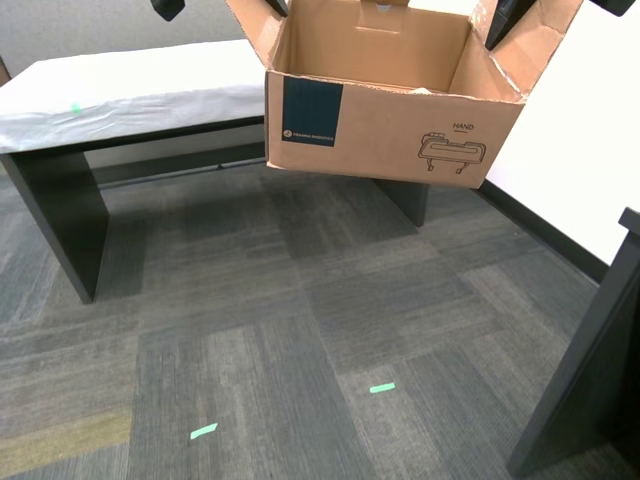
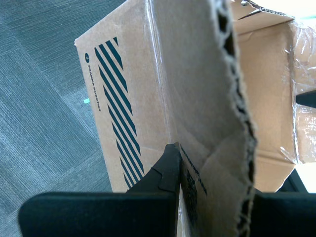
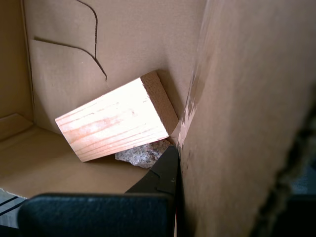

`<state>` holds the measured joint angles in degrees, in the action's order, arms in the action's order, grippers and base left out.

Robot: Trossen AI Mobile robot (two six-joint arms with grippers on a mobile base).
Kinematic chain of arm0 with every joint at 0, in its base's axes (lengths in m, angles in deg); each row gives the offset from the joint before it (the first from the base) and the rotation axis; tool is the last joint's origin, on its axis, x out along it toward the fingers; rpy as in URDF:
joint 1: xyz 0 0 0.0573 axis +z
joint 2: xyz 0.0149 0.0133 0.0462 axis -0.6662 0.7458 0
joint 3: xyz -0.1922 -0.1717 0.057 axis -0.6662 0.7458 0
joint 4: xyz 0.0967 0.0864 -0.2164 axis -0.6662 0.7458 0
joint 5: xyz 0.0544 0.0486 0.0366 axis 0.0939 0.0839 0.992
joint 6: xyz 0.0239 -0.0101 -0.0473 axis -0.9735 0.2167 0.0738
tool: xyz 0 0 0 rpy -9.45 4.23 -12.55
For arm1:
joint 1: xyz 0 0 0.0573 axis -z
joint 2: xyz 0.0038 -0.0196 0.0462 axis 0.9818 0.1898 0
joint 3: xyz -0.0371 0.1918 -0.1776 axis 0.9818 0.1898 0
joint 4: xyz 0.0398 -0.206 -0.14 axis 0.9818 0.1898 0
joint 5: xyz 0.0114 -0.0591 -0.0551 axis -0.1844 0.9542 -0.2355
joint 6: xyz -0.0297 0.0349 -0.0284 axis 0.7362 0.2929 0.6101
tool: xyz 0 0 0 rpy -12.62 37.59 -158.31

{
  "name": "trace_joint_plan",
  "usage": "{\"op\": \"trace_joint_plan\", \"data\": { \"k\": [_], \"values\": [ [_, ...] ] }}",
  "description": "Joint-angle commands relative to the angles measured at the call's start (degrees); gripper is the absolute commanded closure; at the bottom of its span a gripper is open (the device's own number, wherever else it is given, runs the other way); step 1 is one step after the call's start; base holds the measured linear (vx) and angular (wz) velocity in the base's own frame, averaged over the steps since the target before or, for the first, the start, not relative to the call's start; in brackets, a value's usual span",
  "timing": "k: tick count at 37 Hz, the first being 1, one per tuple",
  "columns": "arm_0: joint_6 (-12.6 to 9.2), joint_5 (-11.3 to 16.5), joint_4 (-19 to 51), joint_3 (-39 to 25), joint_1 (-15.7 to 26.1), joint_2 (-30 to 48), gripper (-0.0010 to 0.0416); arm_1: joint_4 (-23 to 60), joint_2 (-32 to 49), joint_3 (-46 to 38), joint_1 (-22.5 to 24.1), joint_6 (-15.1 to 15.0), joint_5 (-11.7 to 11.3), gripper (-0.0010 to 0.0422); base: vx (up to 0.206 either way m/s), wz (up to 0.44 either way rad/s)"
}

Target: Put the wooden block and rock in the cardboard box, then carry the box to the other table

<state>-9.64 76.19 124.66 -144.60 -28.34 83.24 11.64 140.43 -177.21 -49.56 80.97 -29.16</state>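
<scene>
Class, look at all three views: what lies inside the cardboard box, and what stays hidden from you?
Inside the cardboard box the first wrist view shows the wooden block tilted on top of the rock. The block covers most of the rock. In the exterior view the box's front wall hides both.

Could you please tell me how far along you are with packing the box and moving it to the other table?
Packing looks done: the light tan wooden block lies tilted over the small grey speckled rock inside the brown cardboard box. In hand: my first gripper and my second gripper each clamp a box wall, holding it above the carpet. Left: setting it on the white-cloth table behind it.
</scene>
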Motion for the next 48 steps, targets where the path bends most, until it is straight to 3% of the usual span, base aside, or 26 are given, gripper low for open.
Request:
{"op": "trace_joint_plan", "data": {
  "k": [1, 16, 30, 36, 44, 48],
  "values": [
    [0.7, 1.2, 0.2, -0.1, 0.1, 0.0, 0.0406, -0.5, 0.0, -0.1, 0.2, 1.5, 1.0, 0.0413, 0.140, -0.057],
    [1.9, 1.2, -0.4, -0.1, 0.1, 0.0, 0.0406, 0.8, 0.0, -0.1, 0.2, 4.1, 1.0, 0.0413, 0.144, -0.056],
    [2.0, 1.2, -1.7, -0.1, 0.1, 0.0, 0.0406, -0.3, 0.0, 0.4, 0.2, 0.7, 1.0, 0.0413, 0.109, -0.017],
    [1.5, 1.2, -1.7, -0.1, 0.1, 0.0, 0.0406, -1.9, 0.0, 0.4, 0.2, 0.3, 1.0, 0.0413, 0.091, 0.112],
    [-1.3, 1.2, -0.7, -0.1, 0.3, 0.0, 0.0407, -1.9, 0.0, 0.4, 0.2, -0.3, 1.0, 0.0414, 0.093, 0.183],
    [-1.5, 1.2, -0.7, -0.1, 0.3, 0.0, 0.0407, -1.9, 0.0, 0.4, 0.2, -0.3, 1.0, 0.0414, 0.095, 0.228]
  ]
}}
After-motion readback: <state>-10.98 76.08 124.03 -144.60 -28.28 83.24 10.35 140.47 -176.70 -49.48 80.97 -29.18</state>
